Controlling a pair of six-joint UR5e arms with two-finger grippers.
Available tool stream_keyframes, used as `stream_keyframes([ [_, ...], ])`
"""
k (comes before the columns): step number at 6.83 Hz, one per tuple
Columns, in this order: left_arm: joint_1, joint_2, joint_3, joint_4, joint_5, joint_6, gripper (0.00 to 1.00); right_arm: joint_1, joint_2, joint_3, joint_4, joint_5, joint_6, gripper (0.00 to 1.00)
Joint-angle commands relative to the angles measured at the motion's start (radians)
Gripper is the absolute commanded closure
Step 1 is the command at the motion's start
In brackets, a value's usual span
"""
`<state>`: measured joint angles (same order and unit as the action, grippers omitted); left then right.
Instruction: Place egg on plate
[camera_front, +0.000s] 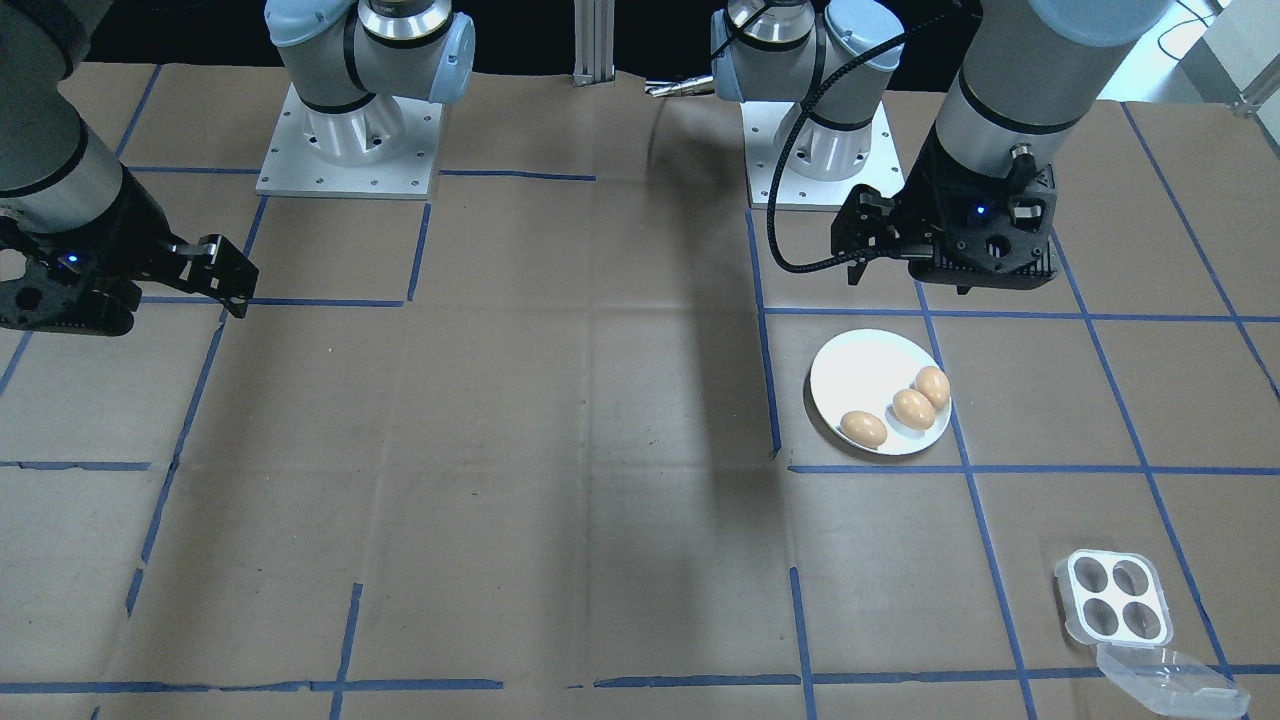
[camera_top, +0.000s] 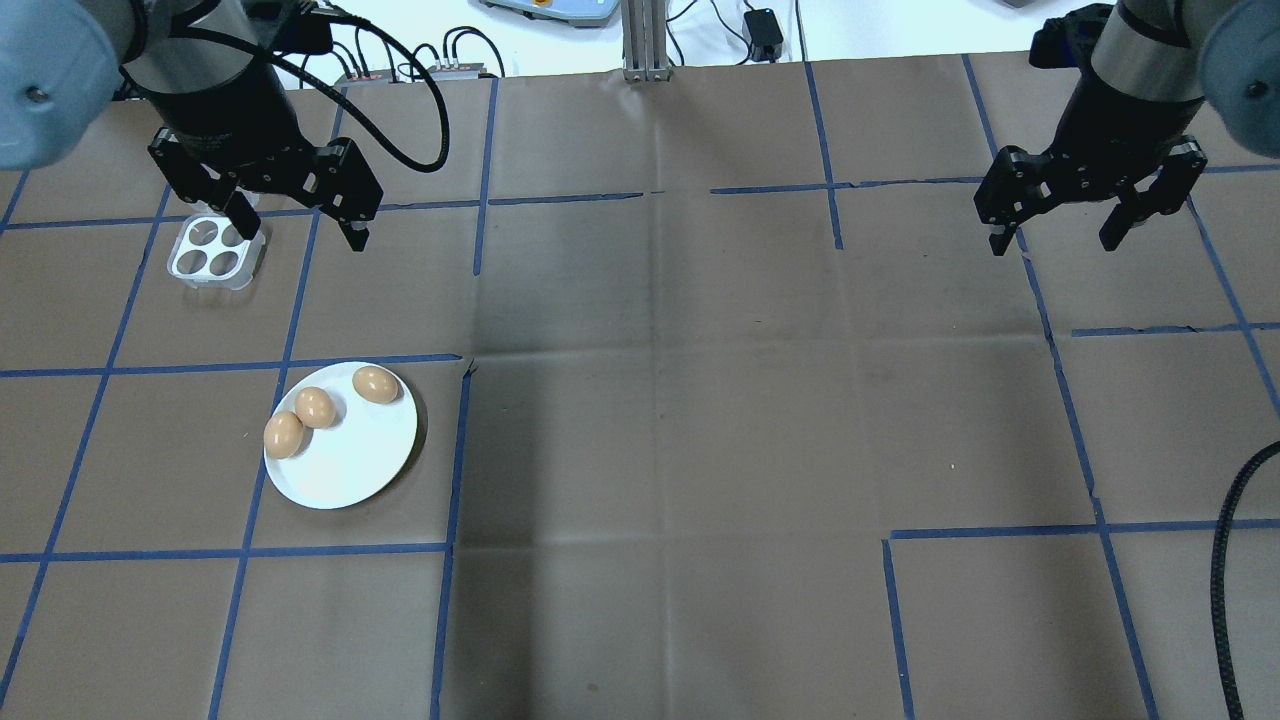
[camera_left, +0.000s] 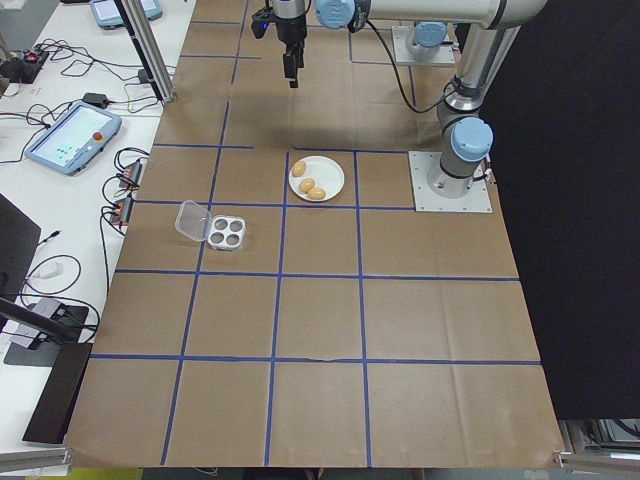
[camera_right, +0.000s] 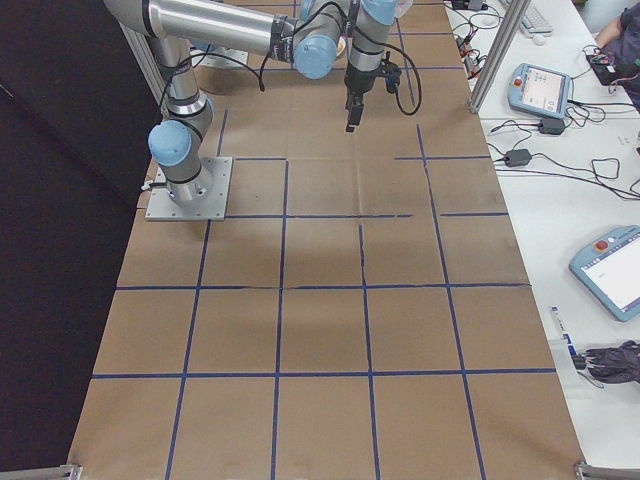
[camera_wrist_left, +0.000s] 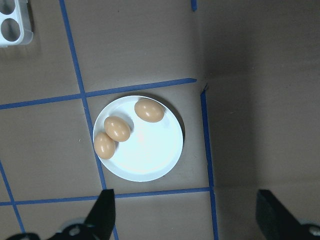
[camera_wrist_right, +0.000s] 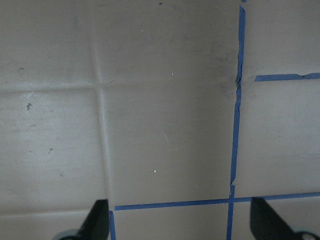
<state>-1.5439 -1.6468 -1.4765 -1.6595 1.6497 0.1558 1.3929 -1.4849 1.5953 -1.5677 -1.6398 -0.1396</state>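
Three smooth brown eggs (camera_top: 315, 407) lie on our round glossy white plate (camera_top: 350, 470). Our left gripper (camera_top: 296, 226) and right gripper (camera_top: 1060, 236) hover with fingers spread, holding nothing.

Item count, worktop

Three smooth brown eggs (camera_top: 375, 384) (camera_top: 314, 407) (camera_top: 283, 435); one round glossy white plate (camera_top: 350, 470); one small white four-hole egg tray (camera_top: 212, 250); one clear plastic lid (camera_front: 1170, 680).
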Motion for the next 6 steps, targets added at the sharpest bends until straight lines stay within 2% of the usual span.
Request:
stream_keyframes([
  [1,0.002,0.005,-0.004,0.0,-0.004,0.002,0.0,0.0,0.0,0.0,0.0,0.0,0.0,0.0],
  [6,0.002,0.004,-0.005,0.009,-0.021,0.001,0.0,0.0,0.0,0.0,0.0,0.0,0.0,0.0],
])
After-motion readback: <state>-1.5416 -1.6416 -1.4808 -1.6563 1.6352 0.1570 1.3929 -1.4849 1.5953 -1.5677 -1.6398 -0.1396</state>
